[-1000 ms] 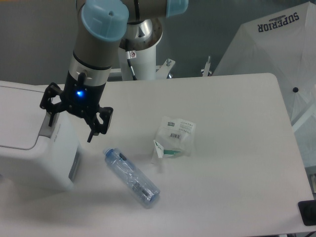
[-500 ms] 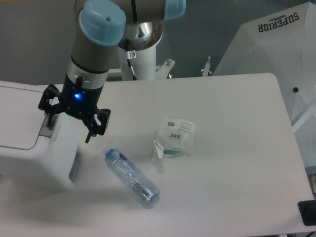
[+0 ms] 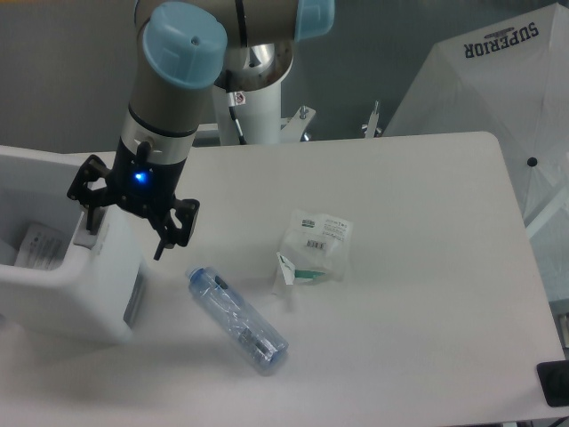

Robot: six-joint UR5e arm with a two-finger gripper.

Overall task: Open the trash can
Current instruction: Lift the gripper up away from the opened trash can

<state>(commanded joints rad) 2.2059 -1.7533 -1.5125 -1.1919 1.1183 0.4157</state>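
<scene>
Trash can [image 3: 84, 298] sits at the desk's [image 3: 418, 294] left edge, its left side cut off by the frame; top is open, lid not visible from here; inside shows a pale wall and a light, flat item low in the bin, too blurred to identify. Grey push tab [image 3: 86, 238] on the can's top right rim is partly hidden behind the gripper.

Gripper [image 3: 127, 229] hangs over that right rim, blue LED lit on the wrist; jaws spread wide, nothing held; left finger [image 3: 92, 211] is down at the tab, contact can't be confirmed; right finger [image 3: 168, 238] hangs clear of the can's right wall, over bare desk.

Clear plastic bottle [image 3: 236, 321] with blue cap lies on its side toward the front edge, just right of the can, not touching it; label unreadable. Small plastic packet [image 3: 314, 248] with barcode lies near the desk's middle, apart from the bottle; contents hard to make out. White umbrella [image 3: 484, 98] off the far right corner, cut by the frame. Dark object [image 3: 555, 382] at the front right corner, mostly cropped.
</scene>
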